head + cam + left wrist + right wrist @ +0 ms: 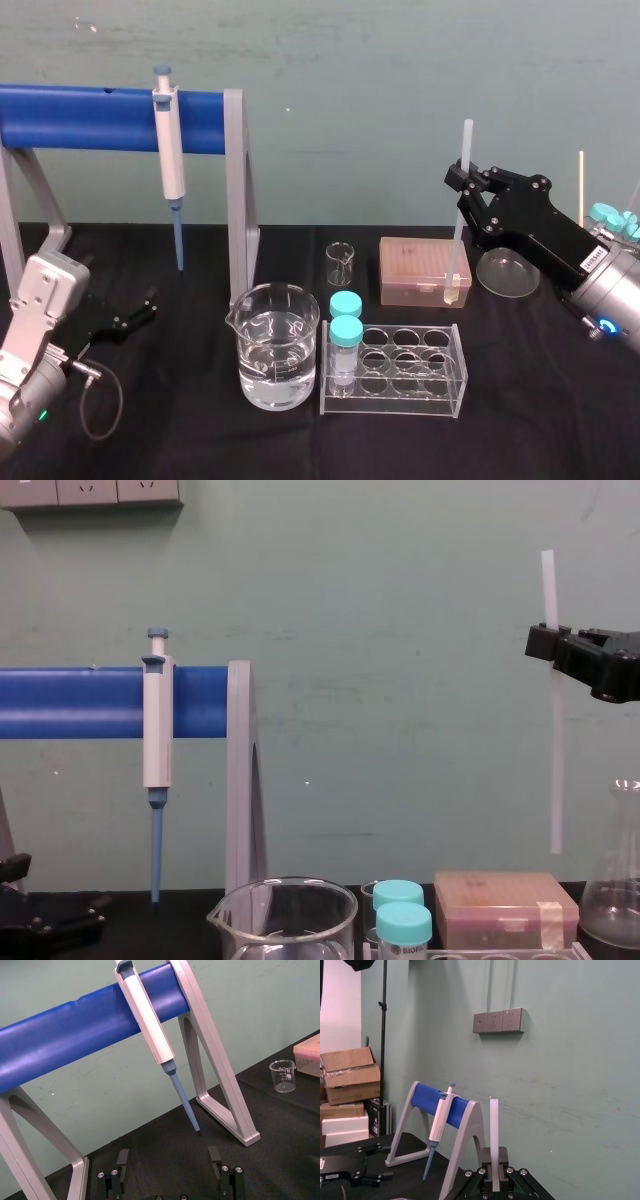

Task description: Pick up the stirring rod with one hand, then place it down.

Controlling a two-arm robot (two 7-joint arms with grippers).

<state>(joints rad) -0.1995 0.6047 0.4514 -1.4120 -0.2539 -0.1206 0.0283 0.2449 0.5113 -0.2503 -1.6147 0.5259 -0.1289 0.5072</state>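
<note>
The stirring rod (459, 235) is a thin translucent white stick, standing upright in the air at the right side of the table. My right gripper (465, 180) is shut on its upper part, with a short length sticking out above the fingers. From the chest, the stirring rod (556, 765) hangs with its lower end just above the tip box (505, 908), held by the right gripper (548, 645). In the right wrist view the stirring rod (494, 1122) rises from between the closed fingers. My left gripper (140, 310) rests low at the far left, open and holding nothing (168, 1160).
A white-and-blue pipette (170, 160) hangs on the blue-bar stand (90, 115) at the back left. A water-filled beaker (277, 345), a clear tube rack (395, 372) with two teal-capped tubes, a small beaker (340, 262) and a flask (508, 272) fill the middle and right.
</note>
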